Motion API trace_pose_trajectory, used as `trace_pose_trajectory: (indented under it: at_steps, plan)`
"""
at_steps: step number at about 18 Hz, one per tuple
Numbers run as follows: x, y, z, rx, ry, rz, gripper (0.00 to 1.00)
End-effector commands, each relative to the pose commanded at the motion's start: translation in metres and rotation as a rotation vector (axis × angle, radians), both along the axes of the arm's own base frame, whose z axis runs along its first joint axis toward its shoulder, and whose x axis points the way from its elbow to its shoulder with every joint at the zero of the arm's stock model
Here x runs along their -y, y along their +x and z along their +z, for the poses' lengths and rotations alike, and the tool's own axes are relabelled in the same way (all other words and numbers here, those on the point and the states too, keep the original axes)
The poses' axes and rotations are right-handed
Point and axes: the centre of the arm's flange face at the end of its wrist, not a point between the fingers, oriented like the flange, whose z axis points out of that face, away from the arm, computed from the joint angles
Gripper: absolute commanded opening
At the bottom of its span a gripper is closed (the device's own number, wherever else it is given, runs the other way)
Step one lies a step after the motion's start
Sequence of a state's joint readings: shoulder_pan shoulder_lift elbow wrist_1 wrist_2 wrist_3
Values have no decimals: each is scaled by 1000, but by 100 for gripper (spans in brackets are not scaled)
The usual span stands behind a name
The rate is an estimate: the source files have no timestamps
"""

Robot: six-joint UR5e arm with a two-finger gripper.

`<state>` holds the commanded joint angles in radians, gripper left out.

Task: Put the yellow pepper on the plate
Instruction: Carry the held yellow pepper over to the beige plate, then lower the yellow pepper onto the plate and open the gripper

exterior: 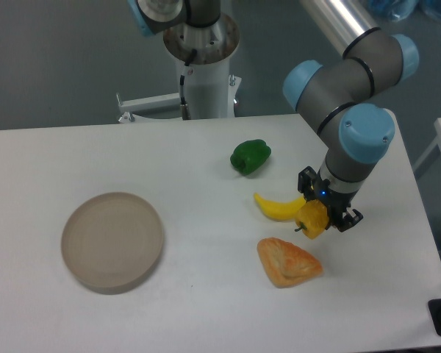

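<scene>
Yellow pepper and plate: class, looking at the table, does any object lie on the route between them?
Nothing visible does. The yellow pepper sits in the gripper at the right; the plate lies far left, with bare table between. The banana, pastry and green pepper cluster near the gripper.

The table (206, 309) carries one plate (112, 241) and four toy foods: one yellow pepper (313, 218), one green pepper (250, 157), one banana (278, 207) and one orange pastry piece (288, 262). There is one robot arm (353, 88) with one gripper (325, 213).
</scene>
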<state>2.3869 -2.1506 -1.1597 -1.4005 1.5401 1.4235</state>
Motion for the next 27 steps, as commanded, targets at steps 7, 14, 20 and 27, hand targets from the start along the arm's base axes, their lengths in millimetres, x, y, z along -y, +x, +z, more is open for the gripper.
trace_pose_trajectory:
  at_steps: [7,14,20,27]
  plan:
    - [-22,65,22,30,29,-45,18]
    - [-57,210,24,55,7,-52,18]
    - [-96,329,-8,108,-39,-49,24]
    - [-120,383,-72,145,-107,-96,48]
